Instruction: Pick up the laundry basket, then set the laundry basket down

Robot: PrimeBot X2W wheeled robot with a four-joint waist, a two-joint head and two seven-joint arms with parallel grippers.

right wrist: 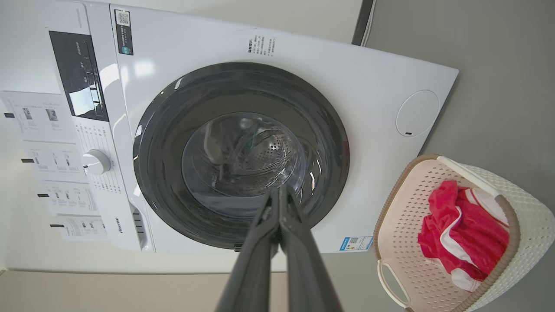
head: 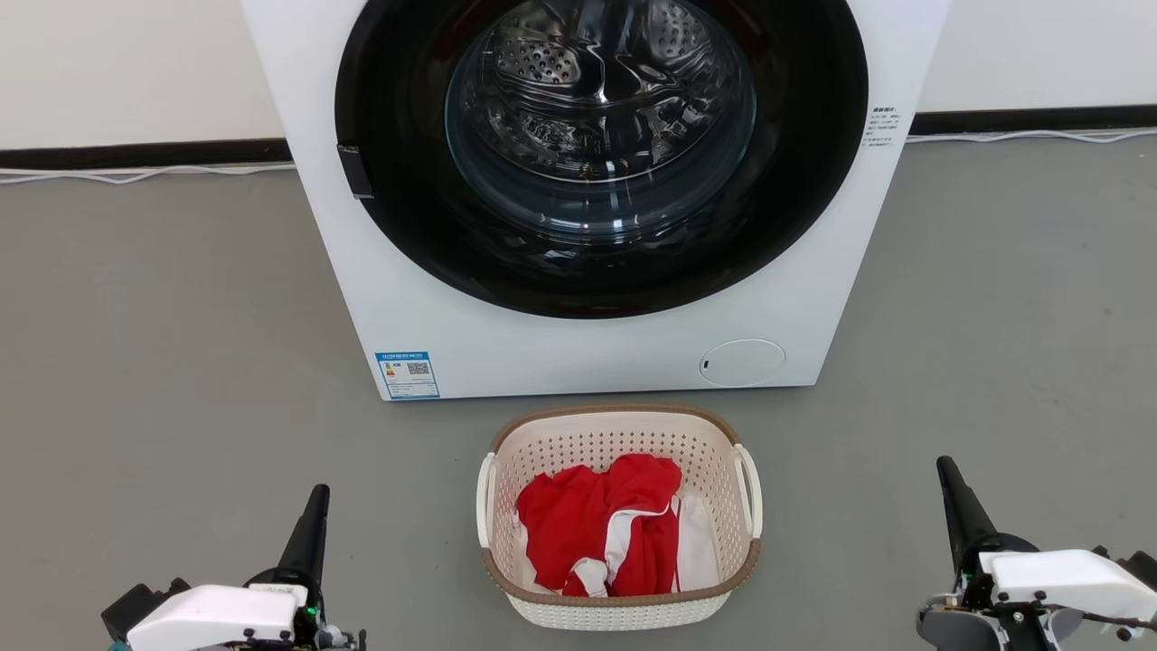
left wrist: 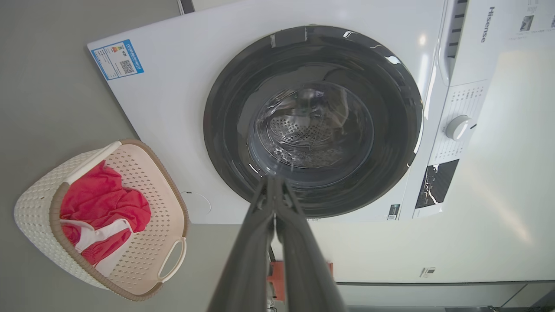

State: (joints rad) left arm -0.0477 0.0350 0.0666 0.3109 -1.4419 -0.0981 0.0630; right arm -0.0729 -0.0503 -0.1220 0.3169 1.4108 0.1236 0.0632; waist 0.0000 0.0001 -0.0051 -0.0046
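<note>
Laundry basket [head: 620,617] sits between your left gripper [head: 317,495] and right gripper [head: 946,467] (both pinched empty), handles [head: 483,504] facing each for two-armed carrying.

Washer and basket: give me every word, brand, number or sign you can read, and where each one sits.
"Hisense": on the washer's upper front.
Blue label, lower front corner: QR code and print, too small to read.
Sticker by the door: too small to read.
Control panel and dial markings: blurred.
Sheets beside the panel: too small to read.
Basket: no text.
</note>
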